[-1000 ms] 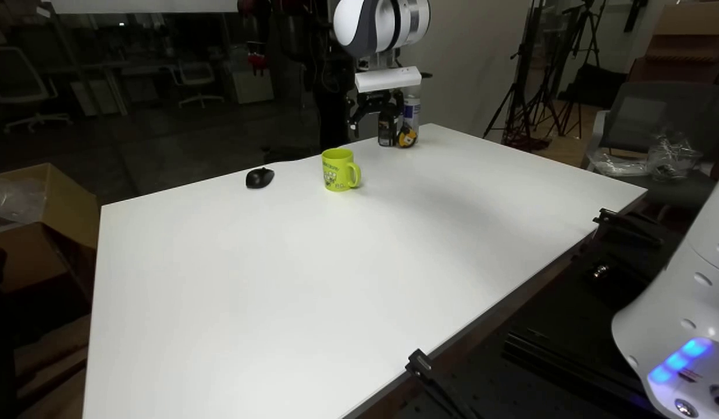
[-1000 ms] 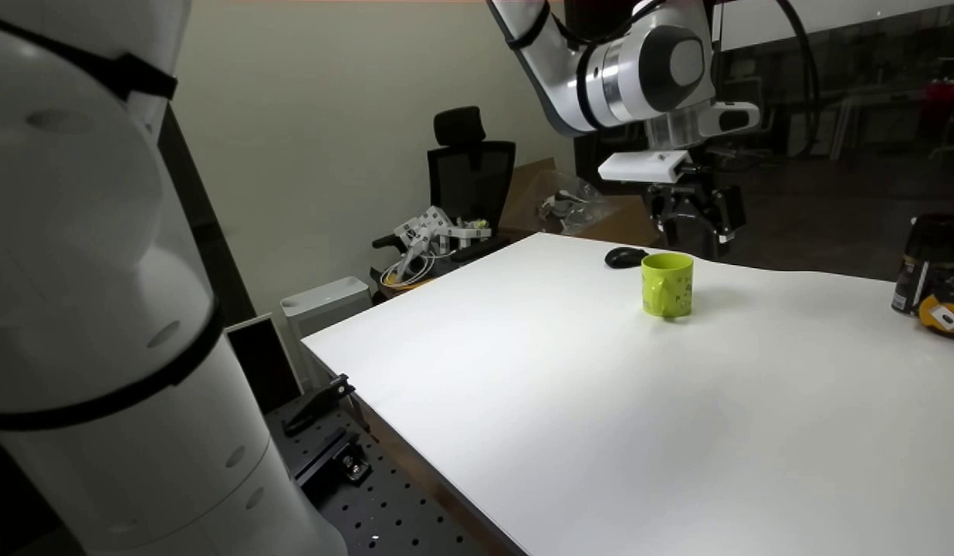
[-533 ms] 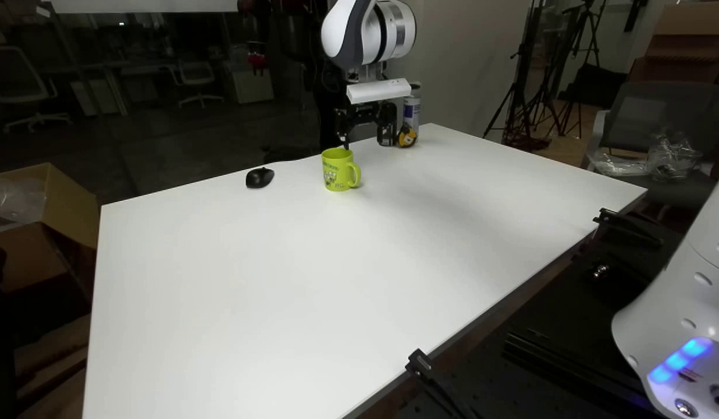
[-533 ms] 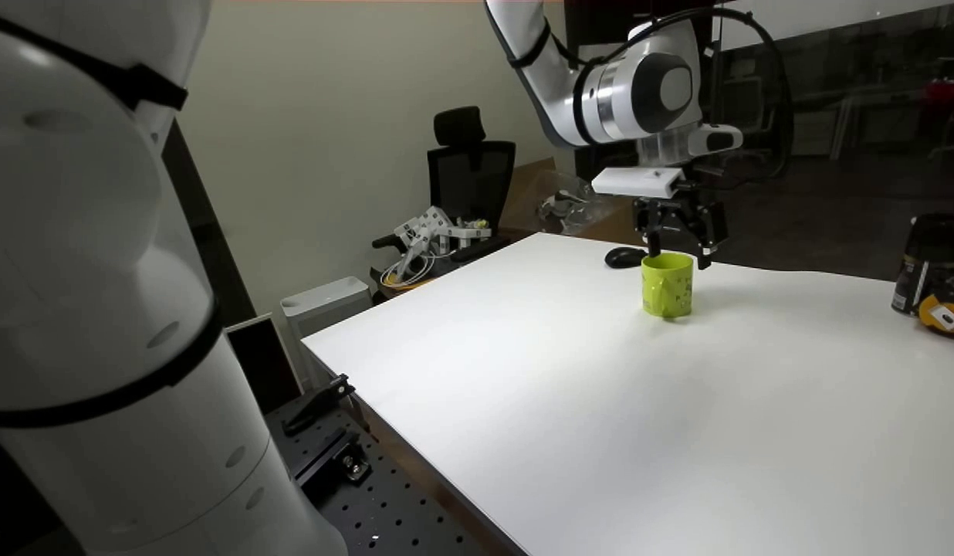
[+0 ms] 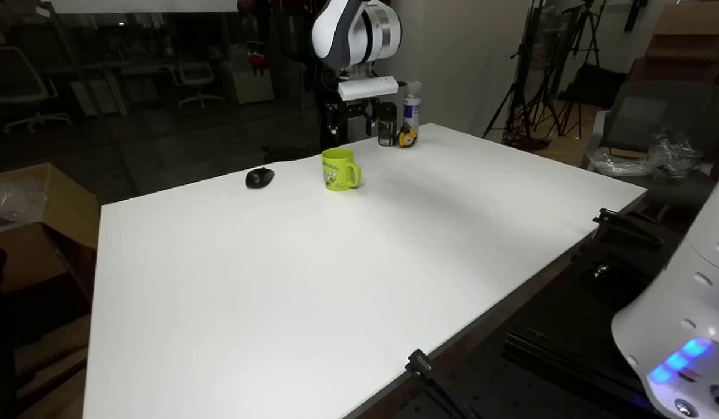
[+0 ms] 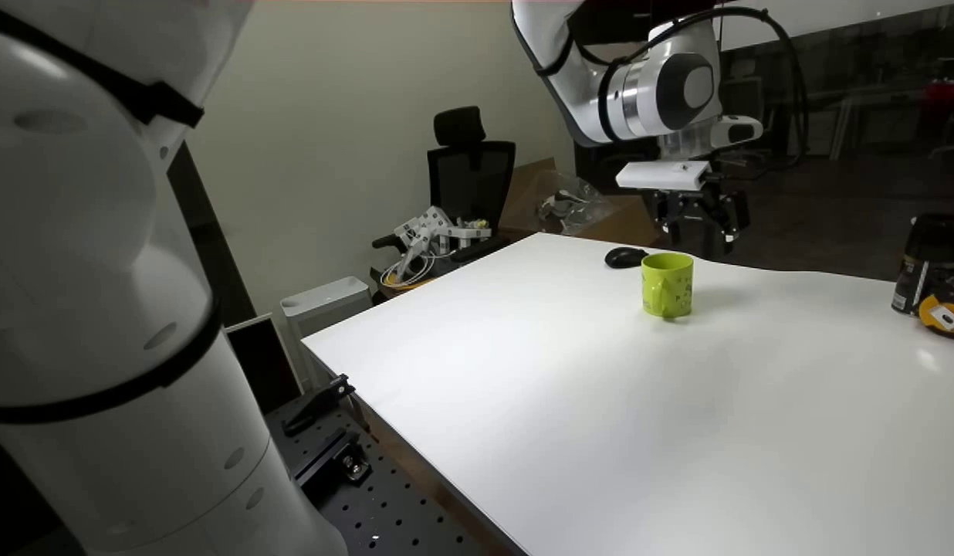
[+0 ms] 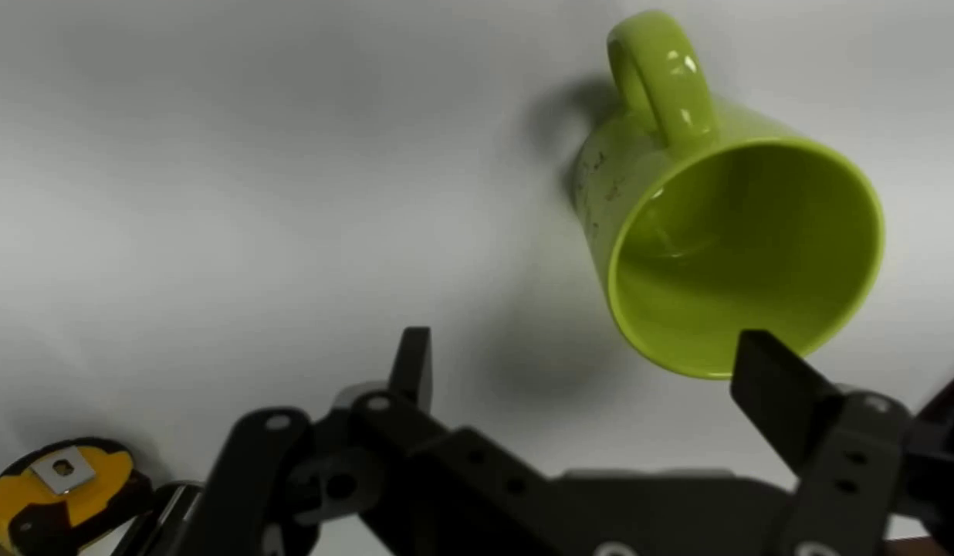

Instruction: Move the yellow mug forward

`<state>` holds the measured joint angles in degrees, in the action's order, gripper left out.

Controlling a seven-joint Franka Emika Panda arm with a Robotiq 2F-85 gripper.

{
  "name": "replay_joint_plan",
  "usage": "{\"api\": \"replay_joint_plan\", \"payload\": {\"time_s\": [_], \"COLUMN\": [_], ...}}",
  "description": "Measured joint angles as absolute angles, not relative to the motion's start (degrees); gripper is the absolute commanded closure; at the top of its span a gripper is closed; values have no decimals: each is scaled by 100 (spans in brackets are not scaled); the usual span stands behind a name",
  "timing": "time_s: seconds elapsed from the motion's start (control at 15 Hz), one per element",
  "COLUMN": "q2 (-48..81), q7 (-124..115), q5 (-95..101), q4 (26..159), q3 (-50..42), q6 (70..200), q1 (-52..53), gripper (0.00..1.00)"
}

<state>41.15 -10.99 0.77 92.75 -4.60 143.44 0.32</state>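
The yellow mug (image 5: pixel 334 171) stands upright on the white table near its back edge. It also shows in an exterior view (image 6: pixel 667 287), its handle facing that camera. In the wrist view the mug (image 7: pixel 743 247) is at upper right, handle pointing up the picture, and looks empty. My gripper (image 5: pixel 352 125) is open and empty, above the mug's rim and toward the table's back edge; it also shows in an exterior view (image 6: pixel 701 236). In the wrist view the gripper (image 7: pixel 585 344) has its fingers wide apart; the right finger overlaps the mug's near rim. I see no contact.
A black mouse (image 5: pixel 259 177) lies beside the mug; it also shows in an exterior view (image 6: pixel 625 257). A dark bottle (image 5: pixel 386 132), a yellow-black round object (image 5: pixel 406 137) and a white can (image 5: pixel 412 110) stand at the table's back corner. The table's back edge is close behind the mug.
My gripper first came down to about the mug's rim height, then rose again and shifted back, away from the mug. It stays open. The mug has not moved.
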Motion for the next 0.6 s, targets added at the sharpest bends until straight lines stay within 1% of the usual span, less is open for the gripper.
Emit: {"api": "replay_joint_plan", "payload": {"time_s": [0.27, 0.6], "q2": [4504, 4659], "q7": [-1035, -1040], "q5": [77, -20], "q4": [8725, 8614], "q3": [-444, -440], "q6": [14029, 13984], "q1": [30, 21], "gripper": [0, 0]}}
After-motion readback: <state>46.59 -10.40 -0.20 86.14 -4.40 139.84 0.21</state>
